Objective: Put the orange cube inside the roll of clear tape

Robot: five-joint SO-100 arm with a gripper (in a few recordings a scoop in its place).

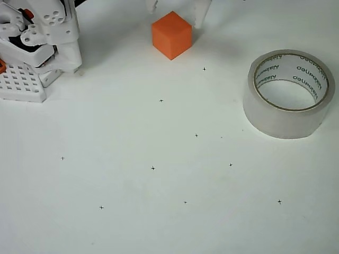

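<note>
- Nearest to the overhead camera stood the roll of clear tape point(288, 94), flat on the white bench point(159, 211) at the right side, with its hole facing up and nothing in it.
- At the top middle of the view sat the orange cube point(171, 35), well apart from the roll and resting on the bench.
- Above the cube, the gripper point(176, 10) showed two white finger ends, one on each side of the cube's upper part. It stood open about as wide as the cube, and I judged it had no hold of it yet, though contact was hard to tell.
- As for progress, the task looked to be at its start: the cube was not lifted, and grasping, carrying and dropping it into the roll all remained.
- Most of the gripper was cut off by the top edge, and the white robot base point(37, 47) at the left was shown only in part.
</note>
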